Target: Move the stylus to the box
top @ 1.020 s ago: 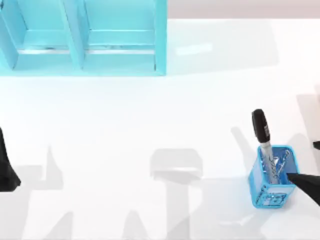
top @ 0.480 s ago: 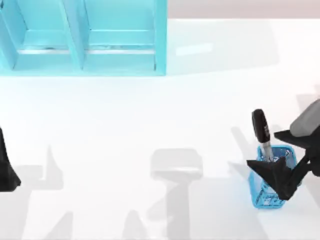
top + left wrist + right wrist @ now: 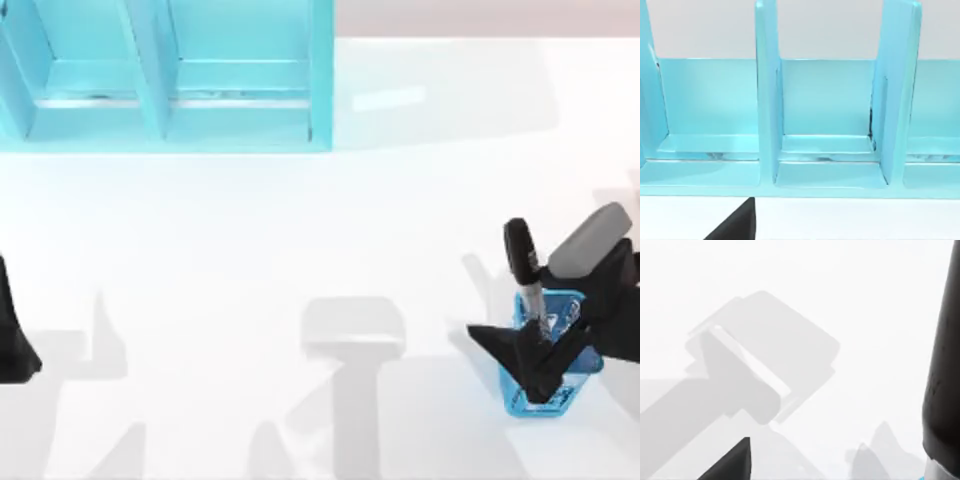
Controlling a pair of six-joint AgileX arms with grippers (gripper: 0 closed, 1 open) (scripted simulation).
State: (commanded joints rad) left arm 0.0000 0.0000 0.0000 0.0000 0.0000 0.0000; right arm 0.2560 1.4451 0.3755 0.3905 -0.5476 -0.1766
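Note:
The stylus [image 3: 520, 255], black cap up and silver-grey barrel down, stands leaning in a blue mesh cup [image 3: 560, 402] at the table's right. My right gripper [image 3: 506, 364] hovers open over the cup, its black fingers spread beside the barrel, apart from it. In the right wrist view the stylus cap [image 3: 942, 365] rises close by at one edge, and one fingertip [image 3: 732, 462] pokes in. The box [image 3: 170, 80], a light blue divided shelf, sits at the far left. My left gripper [image 3: 12, 345] is parked open at the left edge.
The left wrist view looks straight into the box's compartments [image 3: 827, 150], with upright dividers [image 3: 767, 95] between them and one fingertip [image 3: 737, 227] low in view. White tabletop lies between the cup and the box, crossed by grey arm shadows [image 3: 350, 330].
My right arm has come in from the right edge and slid leftward over the cup, ending with open fingers beside the stylus. Stylus, cup and left arm have not moved.

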